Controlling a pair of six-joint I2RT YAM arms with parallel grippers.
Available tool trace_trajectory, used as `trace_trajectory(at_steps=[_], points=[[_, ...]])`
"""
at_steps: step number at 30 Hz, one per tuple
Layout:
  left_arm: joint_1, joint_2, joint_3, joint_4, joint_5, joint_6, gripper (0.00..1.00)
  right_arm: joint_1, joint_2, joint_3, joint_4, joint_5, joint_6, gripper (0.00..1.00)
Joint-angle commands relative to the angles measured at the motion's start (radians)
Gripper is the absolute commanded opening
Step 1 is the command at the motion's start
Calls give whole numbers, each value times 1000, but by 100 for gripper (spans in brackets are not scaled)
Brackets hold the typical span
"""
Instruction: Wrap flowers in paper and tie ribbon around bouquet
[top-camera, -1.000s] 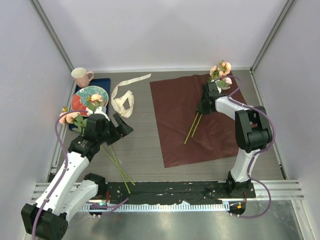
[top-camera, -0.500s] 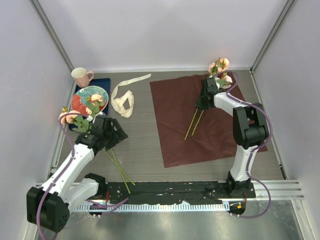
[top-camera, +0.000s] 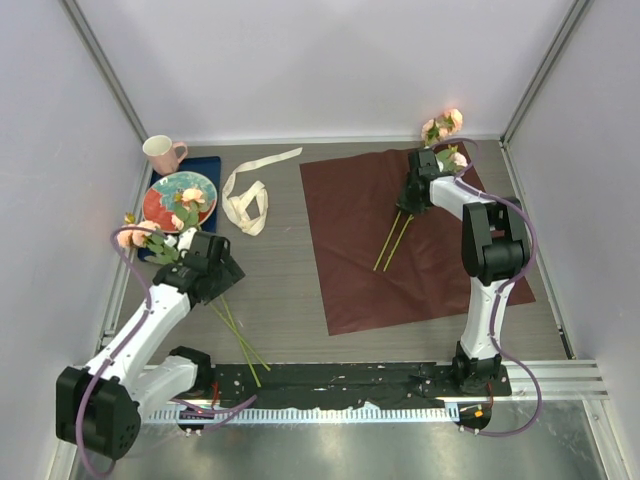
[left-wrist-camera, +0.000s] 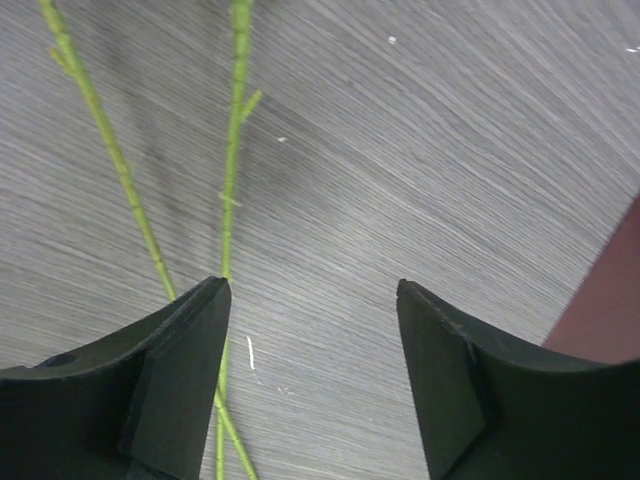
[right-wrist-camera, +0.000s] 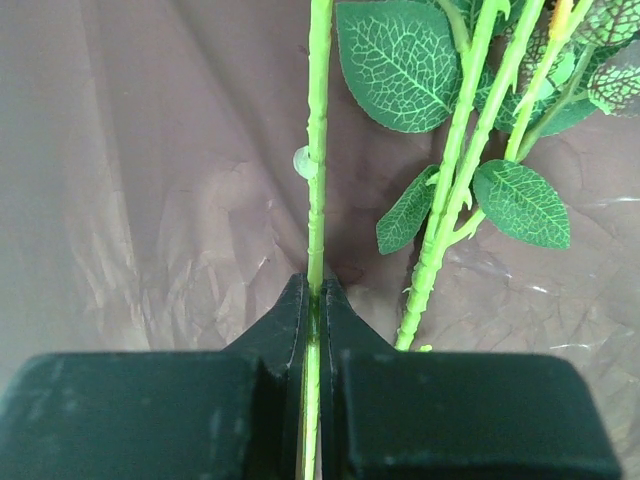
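**Item: flowers being gathered onto paper; wrap not yet begun.**
Your right jaws pinch one stem (right-wrist-camera: 318, 150) of the flowers (top-camera: 443, 128) at 1 o'clock, their stalks lying on the paper (top-camera: 350, 270). Your left jaws stand wide, holding nothing, over two loose stems (left-wrist-camera: 232, 150) on the counter (top-camera: 285, 290) at 8 o'clock. The ribbon (top-camera: 245, 200) lies at 11 o'clock, untouched. Next, likely: close left on those stems and carry them to the paper.

top view: high behind the arm bases (top-camera: 470, 372), looking down on the whole table (top-camera: 280, 290) | left wrist: close, facing down at loose stems (left-wrist-camera: 232, 150) on the table | right wrist: very close, along a leafy stem (right-wrist-camera: 318, 150) over red paper (right-wrist-camera: 150, 200) | shared: both spots appear small in the top view
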Motion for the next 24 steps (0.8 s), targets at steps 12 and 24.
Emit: trace_trajectory(at_steps=[12,24], points=[[30,240,34,130,-152,39,75,-1,-46,10,-10,7,-6,41],[33,311,7,185,-263,4,59,54,-398,-132,-49,55,-75,53]])
